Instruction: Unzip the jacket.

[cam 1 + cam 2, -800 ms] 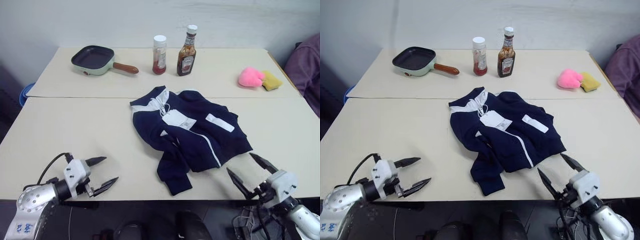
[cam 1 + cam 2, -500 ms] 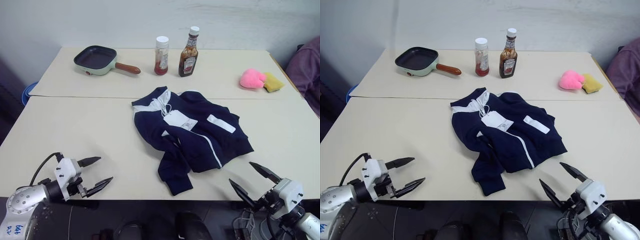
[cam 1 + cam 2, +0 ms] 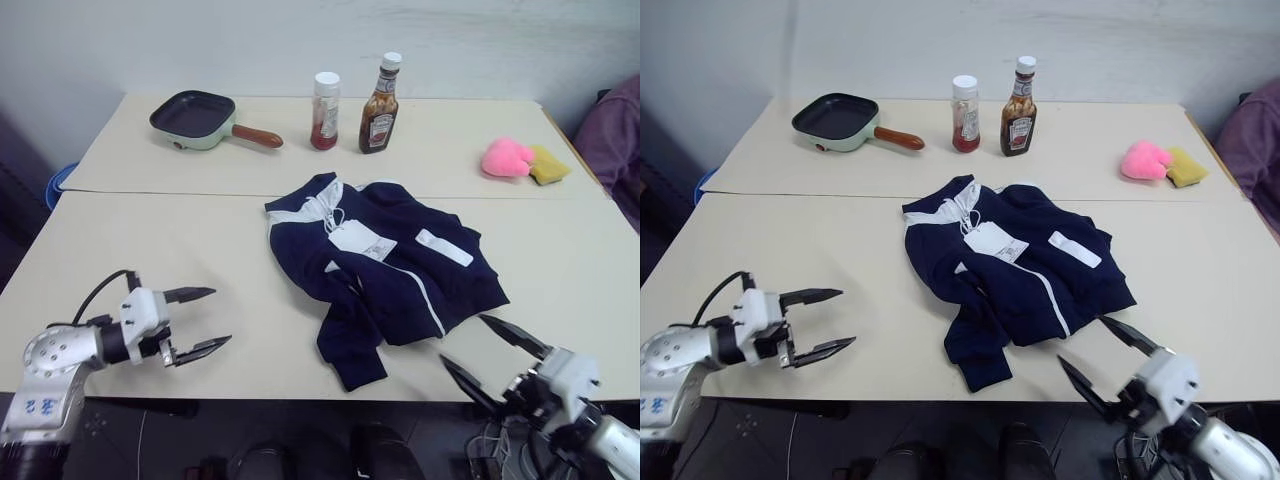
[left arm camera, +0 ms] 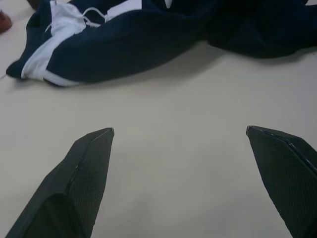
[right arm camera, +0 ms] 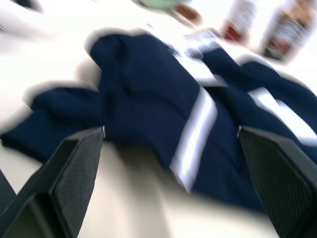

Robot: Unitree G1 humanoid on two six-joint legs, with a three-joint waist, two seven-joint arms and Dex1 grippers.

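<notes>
From the head camera's left eye, we see the jacket [image 3: 385,270] lying flat in the middle of the pale surface [image 3: 180,250], collar toward the far side, a white paper tag [image 3: 358,240] resting on its chest. The left tool [image 3: 190,324] hovers near the front edge, well apart from the jacket, fingers spread and empty. The right tool [image 3: 495,354] sits low at the front right, just beside the hem, fingers also spread and empty.

From the right eye, the same layout shows. A frying pan [image 3: 840,120], a spice jar [image 3: 963,100] and a sauce bottle [image 3: 1017,93] stand along the far edge, with a pink plush toy [image 3: 1143,160] and a yellow sponge [image 3: 1184,167] far right. We judge these too distant to be knocked.

From the left wrist, we see two black fingertips [image 4: 94,153] held wide over bare surface, the jacket's collar end beyond. The tag may cover the zipper pull; a pinch there could catch paper or drawstring instead.

From the right wrist, the white stripe [image 5: 195,129] lies between the wide fingers. If we pull without pinning the loose fabric, the whole jacket may slide rather than unzip.
</notes>
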